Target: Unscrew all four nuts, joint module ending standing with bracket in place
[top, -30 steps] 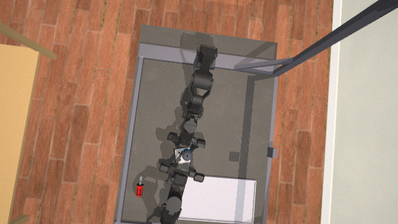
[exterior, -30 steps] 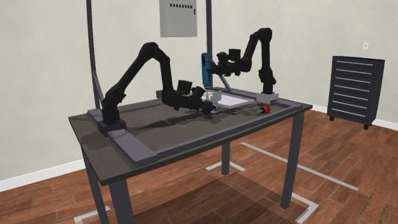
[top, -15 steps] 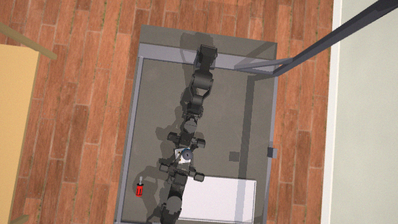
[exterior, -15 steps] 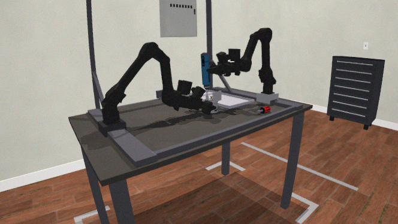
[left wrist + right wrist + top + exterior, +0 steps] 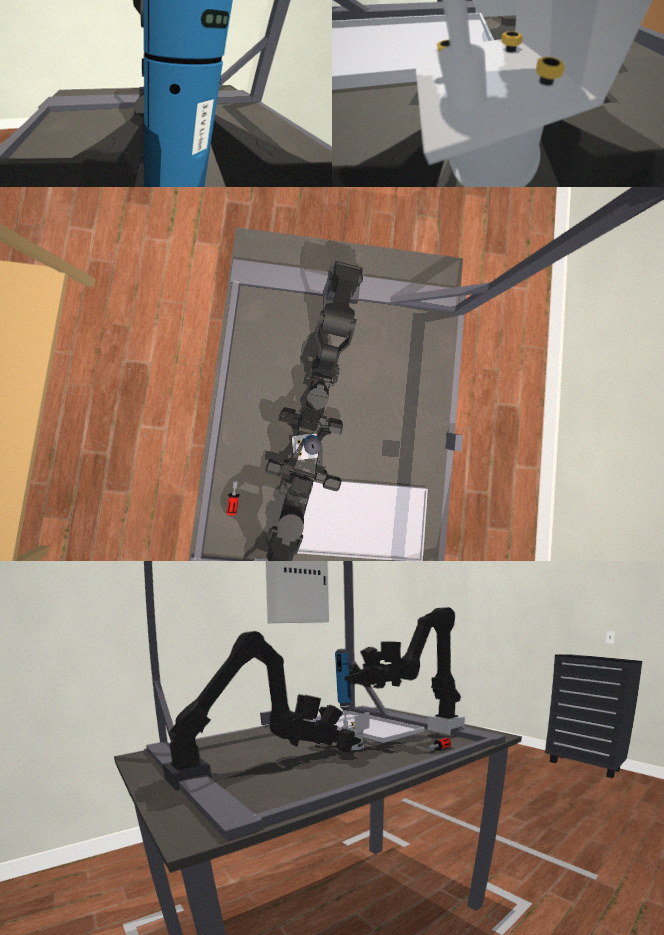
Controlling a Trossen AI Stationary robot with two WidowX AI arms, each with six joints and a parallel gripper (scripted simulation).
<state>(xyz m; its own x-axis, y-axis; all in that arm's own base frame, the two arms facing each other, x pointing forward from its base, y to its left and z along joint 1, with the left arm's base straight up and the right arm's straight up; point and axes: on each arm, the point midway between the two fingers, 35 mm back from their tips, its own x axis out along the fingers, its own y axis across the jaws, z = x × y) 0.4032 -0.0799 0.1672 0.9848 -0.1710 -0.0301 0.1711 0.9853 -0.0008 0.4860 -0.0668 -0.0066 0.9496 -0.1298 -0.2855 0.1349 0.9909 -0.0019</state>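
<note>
While gripped, nut driver (image 5: 312, 445) (image 5: 342, 678) (image 5: 182, 108) (image 5: 462, 77) roughly upright

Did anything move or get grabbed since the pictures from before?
Nothing I can see has moved, and nothing was grabbed or let go. The left tool still holds the blue nut driver upright, and the red-handled thing still lies on the table.
</note>
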